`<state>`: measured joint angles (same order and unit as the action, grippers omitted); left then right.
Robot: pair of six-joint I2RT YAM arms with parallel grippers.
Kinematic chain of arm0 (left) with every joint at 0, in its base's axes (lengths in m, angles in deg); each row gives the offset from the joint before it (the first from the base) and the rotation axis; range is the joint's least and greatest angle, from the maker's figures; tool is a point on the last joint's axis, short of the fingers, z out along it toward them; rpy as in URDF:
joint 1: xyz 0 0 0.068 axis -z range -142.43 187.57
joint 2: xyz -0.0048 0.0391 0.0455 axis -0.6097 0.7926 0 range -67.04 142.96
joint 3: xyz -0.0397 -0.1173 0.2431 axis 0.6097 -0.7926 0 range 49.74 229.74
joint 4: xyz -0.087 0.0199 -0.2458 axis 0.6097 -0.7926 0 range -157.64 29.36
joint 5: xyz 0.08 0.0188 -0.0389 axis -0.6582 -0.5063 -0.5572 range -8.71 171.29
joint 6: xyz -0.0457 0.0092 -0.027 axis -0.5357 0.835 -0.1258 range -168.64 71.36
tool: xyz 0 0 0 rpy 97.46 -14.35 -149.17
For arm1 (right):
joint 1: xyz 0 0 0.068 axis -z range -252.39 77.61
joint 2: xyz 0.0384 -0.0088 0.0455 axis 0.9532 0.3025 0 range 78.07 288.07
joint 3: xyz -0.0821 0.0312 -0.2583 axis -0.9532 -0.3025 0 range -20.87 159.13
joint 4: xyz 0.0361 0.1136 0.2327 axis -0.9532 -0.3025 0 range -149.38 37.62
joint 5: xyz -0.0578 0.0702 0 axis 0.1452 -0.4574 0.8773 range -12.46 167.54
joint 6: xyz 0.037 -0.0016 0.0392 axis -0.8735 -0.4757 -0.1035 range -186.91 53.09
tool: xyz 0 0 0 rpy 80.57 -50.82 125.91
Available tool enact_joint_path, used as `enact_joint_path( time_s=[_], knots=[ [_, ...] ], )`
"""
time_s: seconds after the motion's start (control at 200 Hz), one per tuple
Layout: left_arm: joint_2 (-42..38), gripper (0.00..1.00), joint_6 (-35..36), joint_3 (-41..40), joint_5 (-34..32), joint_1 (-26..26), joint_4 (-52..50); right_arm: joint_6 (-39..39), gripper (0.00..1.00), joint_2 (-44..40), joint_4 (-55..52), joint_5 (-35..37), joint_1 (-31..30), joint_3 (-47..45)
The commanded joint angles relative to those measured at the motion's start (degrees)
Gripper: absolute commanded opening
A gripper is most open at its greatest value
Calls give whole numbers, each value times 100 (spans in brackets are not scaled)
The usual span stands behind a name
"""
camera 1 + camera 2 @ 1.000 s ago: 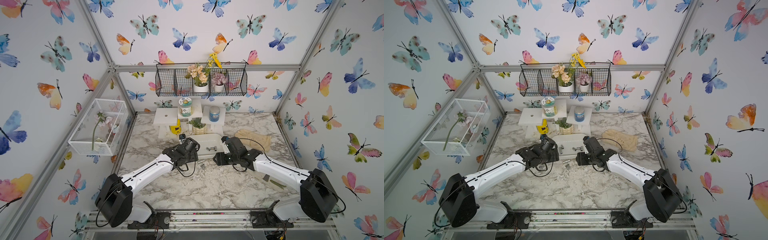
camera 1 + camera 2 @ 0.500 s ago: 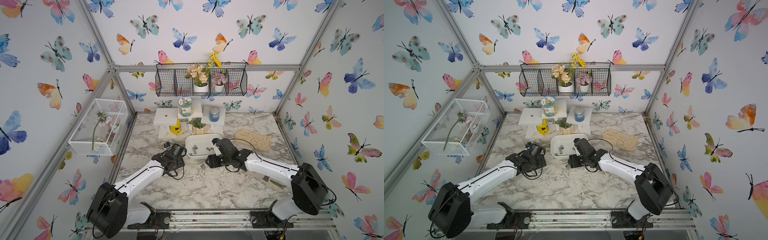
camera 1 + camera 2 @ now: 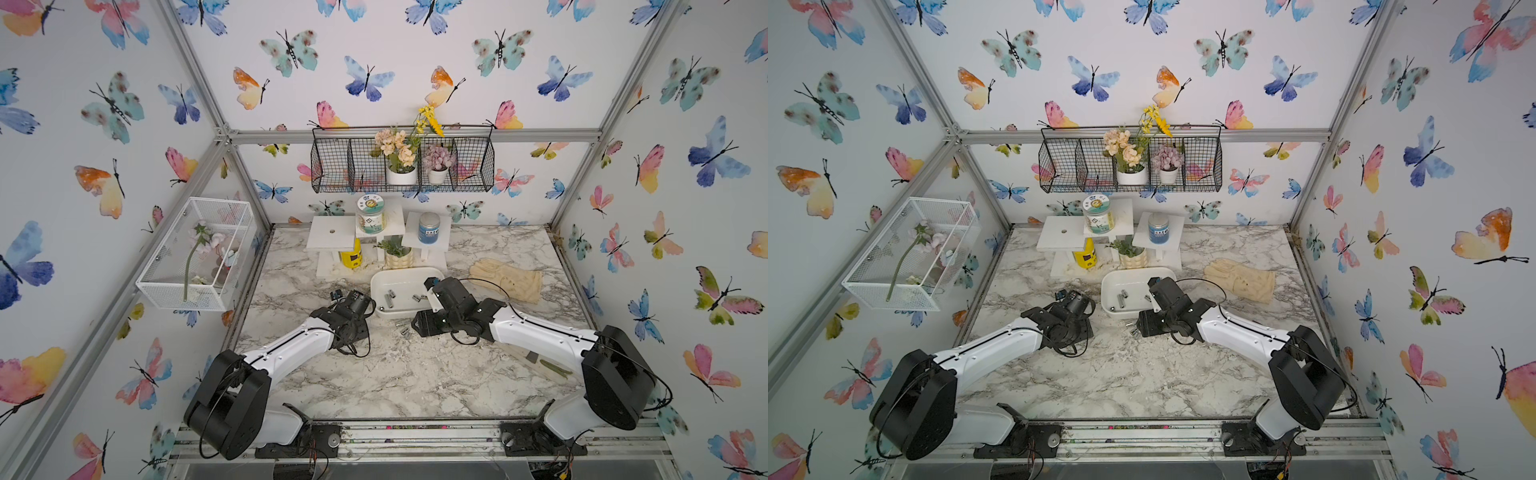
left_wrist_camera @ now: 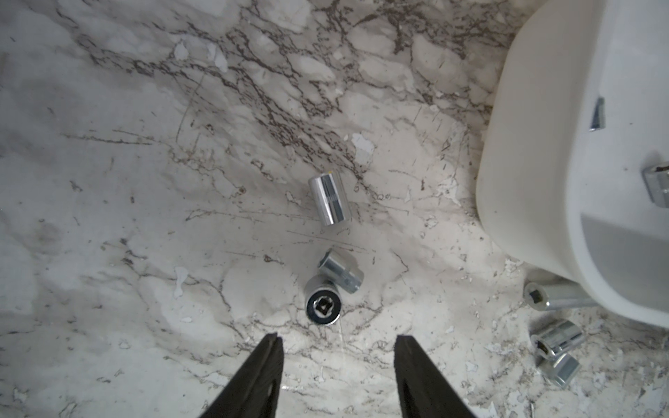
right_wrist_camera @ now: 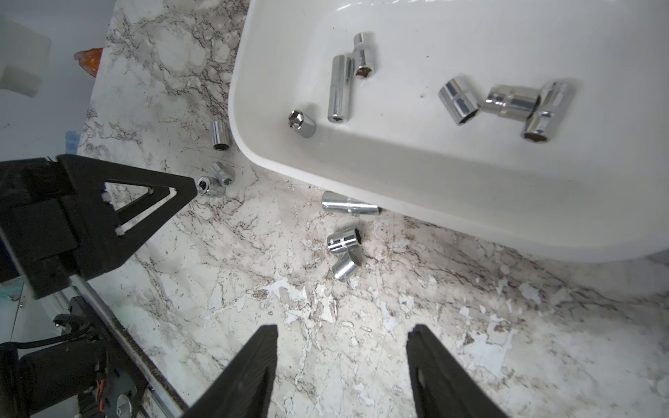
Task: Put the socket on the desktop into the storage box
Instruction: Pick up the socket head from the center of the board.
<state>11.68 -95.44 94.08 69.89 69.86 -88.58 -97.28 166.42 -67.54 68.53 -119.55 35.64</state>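
Although most of the bench [image 3: 395, 382] is bare marble-patterned surface, the storage box [image 3: 390, 312] is set toward its rear centre, and both arms are extended to the box's near wall. The left gripper [image 4: 336, 338] is held low over the bench with its jaws spread and empty. The right gripper [image 5: 343, 327] is likewise shown with jaws spread and nothing between them. Several stored sockets [image 5: 340, 88] are seen lying inside the box, while six more are left outside it on the bench. Just ahead of the left jaws, an upright socket [image 4: 323, 304] is touched by a tilted socket [image 4: 340, 271], and a single lying socket [image 4: 330, 199] is found just beyond them. Ahead of the right jaws, a long socket [image 5: 349, 208] is tucked against the foot of the box wall, with two short sockets [image 5: 344, 239] touching each other beside it. Several failures may be expected from here. If the left jaws are closed on the touching pair, both could be caught, or one could be knocked away and rolled. The polished round bodies could be squeezed out of a shallow pinch. The box could be struck or shoved if the long socket is approached. Because both grippers are crowded near one wall, contact between them is also possible.
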Motion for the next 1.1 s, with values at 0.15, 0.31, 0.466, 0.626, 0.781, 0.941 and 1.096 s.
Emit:
enact_joint_path(
  time_s=[0.15, 0.31, 0.466, 0.626, 0.781, 0.941, 1.096],
  knots=[
    [359, 49, -39, -5, -63, -82, 104, 69, 61, -73, 180, -188, -134, -83],
    [587, 44, 3, 64, -99, -109, 130, 14, 61, -130, 243, -192, -136, -189],
    [730, 39, 6, 77, -121, -107, 148, -22, 61, -167, 265, -153, -136, -241],
    [752, 33, 10, 1, -143, -133, 184, -39, 60, -161, 284, -138, -136, -256],
    [733, 33, 22, -73, -161, -162, 219, -58, 60, -147, 295, -153, -136, -256],
    [776, 33, 81, -58, -161, -223, 236, -83, 60, -170, 311, -130, -136, -285],
    [829, 31, 126, 4, -178, -250, 245, -101, 60, -213, 294, -100, -136, -325]
  ],
)
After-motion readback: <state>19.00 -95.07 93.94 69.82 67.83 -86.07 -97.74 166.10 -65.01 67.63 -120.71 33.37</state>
